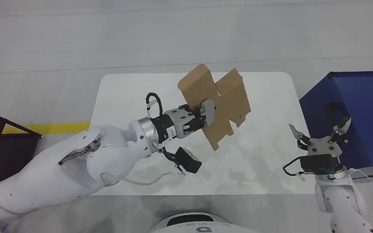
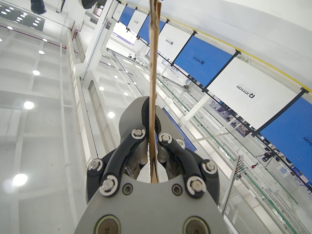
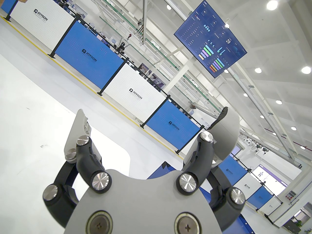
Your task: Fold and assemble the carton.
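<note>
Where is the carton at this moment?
In the top view, the flat carton is clamped in the left end effector, over the far middle of the table.

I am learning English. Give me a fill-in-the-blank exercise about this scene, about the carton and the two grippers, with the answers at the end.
1. The left gripper is ____ on the carton.
2. The right gripper is ____ and holds nothing.
3. The carton, held over the table, is ____, not yet folded into a box.
4. The bin near the right gripper is ____ in colour.

Missing words: shut; open; flat; blue.
</note>
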`<act>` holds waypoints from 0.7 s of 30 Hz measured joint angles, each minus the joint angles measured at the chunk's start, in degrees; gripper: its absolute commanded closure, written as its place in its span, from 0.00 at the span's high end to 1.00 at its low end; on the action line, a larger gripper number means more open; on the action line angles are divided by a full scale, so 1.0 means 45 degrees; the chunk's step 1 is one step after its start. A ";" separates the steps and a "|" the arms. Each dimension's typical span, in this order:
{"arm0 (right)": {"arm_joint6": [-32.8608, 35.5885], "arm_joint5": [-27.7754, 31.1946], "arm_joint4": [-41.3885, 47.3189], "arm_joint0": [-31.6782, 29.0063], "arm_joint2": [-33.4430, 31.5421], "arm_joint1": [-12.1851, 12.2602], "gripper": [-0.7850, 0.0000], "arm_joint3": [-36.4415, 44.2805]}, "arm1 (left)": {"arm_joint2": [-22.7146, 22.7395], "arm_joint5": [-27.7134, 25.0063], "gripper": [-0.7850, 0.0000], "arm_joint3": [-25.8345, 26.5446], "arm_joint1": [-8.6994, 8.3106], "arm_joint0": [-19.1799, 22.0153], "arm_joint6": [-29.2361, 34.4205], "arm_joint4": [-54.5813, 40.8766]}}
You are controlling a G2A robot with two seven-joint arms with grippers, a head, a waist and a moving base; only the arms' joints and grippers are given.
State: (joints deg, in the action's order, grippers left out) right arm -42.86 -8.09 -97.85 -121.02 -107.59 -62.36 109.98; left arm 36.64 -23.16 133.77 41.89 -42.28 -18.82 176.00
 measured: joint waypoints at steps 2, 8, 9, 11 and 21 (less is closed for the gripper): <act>0.0000 0.0000 0.0000 0.0000 0.0000 0.0000 1.00 0.0000 | 0.0027 0.0001 0.00 -0.0002 0.0005 -0.0018 -0.0005 0.0000; 0.0000 0.0000 0.0000 0.0000 0.0000 0.0000 1.00 0.0000 | 0.1061 0.0728 0.00 -0.1364 0.0254 -0.1304 0.1449 -0.1843; 0.0000 0.0000 0.0000 0.0000 0.0000 0.0000 1.00 0.0000 | 0.1435 0.1150 0.00 -0.1855 0.0330 -0.1731 0.1829 -0.2902; 0.0000 0.0000 0.0000 0.0000 0.0000 0.0000 1.00 0.0000 | 0.2146 0.2036 0.00 -0.2999 0.0487 -0.2572 0.1813 -0.6301; 0.0000 0.0000 0.0000 0.0000 0.0000 0.0000 1.00 0.0000 | 0.1948 -0.0725 0.00 -0.5770 0.0978 -0.4036 -0.2036 -2.3016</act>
State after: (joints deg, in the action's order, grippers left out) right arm -42.86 -8.09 -97.85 -121.02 -107.59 -62.36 109.98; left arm 45.40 -26.42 107.81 46.29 -60.45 -27.98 72.43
